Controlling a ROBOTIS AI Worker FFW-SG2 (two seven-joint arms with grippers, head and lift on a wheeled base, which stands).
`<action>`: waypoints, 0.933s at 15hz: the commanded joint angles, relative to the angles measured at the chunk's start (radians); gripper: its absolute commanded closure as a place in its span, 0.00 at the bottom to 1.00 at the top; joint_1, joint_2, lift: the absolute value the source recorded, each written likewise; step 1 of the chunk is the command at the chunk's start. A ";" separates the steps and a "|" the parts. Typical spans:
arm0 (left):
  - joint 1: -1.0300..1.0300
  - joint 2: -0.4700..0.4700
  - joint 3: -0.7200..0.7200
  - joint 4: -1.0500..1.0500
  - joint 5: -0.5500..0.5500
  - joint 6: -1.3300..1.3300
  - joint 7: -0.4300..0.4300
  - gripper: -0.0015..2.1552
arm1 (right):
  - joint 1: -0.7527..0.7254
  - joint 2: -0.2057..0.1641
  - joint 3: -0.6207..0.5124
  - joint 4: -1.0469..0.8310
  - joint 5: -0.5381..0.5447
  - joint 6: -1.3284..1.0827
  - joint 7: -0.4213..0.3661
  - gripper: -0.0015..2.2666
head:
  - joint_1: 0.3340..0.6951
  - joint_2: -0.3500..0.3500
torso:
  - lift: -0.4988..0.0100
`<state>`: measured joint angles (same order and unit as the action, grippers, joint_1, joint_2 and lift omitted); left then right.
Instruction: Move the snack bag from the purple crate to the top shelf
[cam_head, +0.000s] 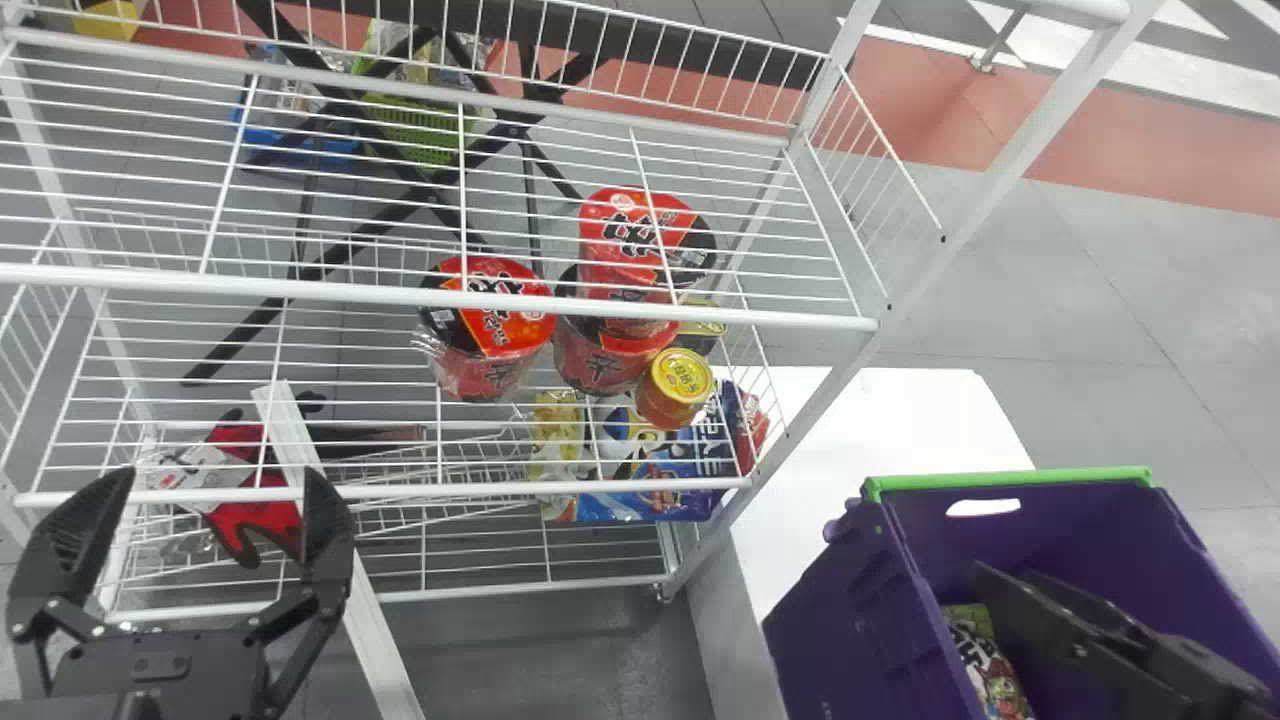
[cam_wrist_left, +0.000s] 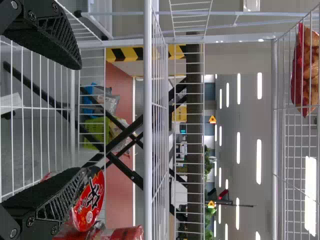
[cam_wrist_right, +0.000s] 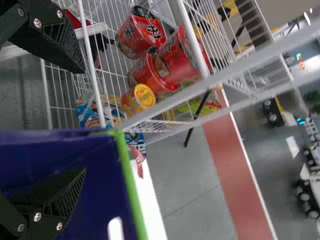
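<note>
Evidently, the right gripper (cam_wrist_right: 83, 120) is held open at the purple crate (cam_head: 845, 635) so the snack bag (cam_head: 985, 662) inside can be grasped; well apart from the crate, the left gripper (cam_head: 218, 477) is spread.

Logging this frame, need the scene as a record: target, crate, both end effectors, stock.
target: snack bag, lying in crate, ungripped
crate: purple crate, green strip on one rim
right: right end effector open, at the crate
left: left end effector open, by wire rack
stock: red noodle cups, yellow-lidded tub
</note>
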<state>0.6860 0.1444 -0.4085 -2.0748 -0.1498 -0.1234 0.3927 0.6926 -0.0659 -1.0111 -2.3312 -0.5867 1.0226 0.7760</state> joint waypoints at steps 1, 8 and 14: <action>-0.008 0.000 -0.010 0.012 -0.002 0.000 0.000 0.04 | -0.073 -0.006 -0.106 0.053 0.024 0.103 0.037 0.06 | 1.00 0.00 | 0.09; -0.010 0.006 -0.018 0.016 0.000 -0.006 0.002 0.04 | -0.134 -0.098 -0.136 0.204 0.225 0.075 0.161 0.06 | 1.00 0.00 | 0.09; -0.008 0.007 -0.027 0.016 -0.013 -0.003 0.008 0.04 | -0.137 -0.203 -0.142 0.296 0.461 -0.020 0.368 0.06 | 1.00 0.00 | 0.09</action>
<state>0.6779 0.1523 -0.4321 -2.0577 -0.1589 -0.1275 0.4001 0.5533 -0.2496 -1.1557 -2.0436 -0.1865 1.0215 1.1209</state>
